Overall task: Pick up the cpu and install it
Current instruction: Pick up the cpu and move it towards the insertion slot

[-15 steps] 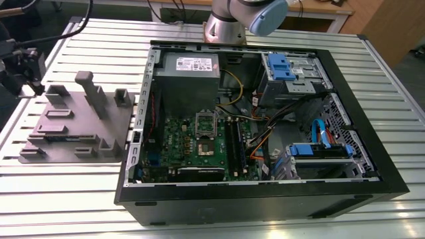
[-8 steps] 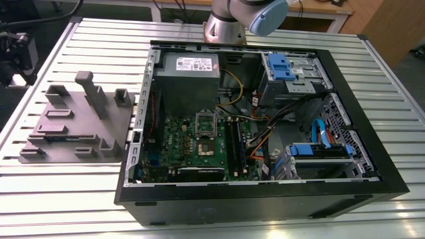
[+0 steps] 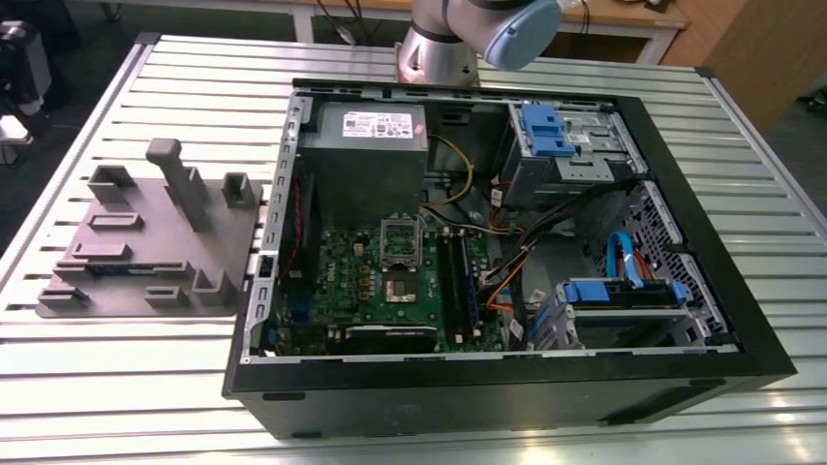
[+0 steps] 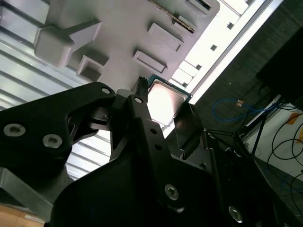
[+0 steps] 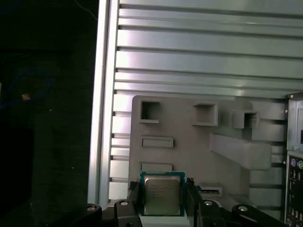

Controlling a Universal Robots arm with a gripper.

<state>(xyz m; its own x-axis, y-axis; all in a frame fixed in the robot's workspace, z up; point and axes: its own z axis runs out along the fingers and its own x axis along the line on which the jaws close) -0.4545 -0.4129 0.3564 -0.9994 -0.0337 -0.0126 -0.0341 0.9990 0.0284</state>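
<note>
First wrist view shows the cpu (image 5: 162,194) sitting between the two black fingers (image 5: 134,196) of the tool (image 5: 162,201), which is clenched on the chip from two opposite edges. The metal top faces the camera and the green border of the chip is visible around it. I judge that the edges are chosen because the flat top and the underside must stay free, and a grip on the sides keeps the chip level.

In the second wrist view the same cpu (image 4: 166,101) appears from a slanted angle, with one finger (image 4: 144,120) pressed on its side. The chip looks large against the grey fixture plate (image 5: 189,156) behind it, so I believe it hangs in the air, well above the plate, and does not rest in any of the pockets. The plate lies on the ribbed metal tabletop (image 5: 199,56), just beside the open computer case (image 3: 517,387).

In the exterior view the case lies on its side with the motherboard (image 3: 387,291) facing up, which gives access from above. The socket (image 3: 399,283) in the middle of the board seems to be uncovered and without a chip, so the installing part is not yet done. The arm (image 3: 446,44) rises behind the case at the far side of the tabletop
</note>
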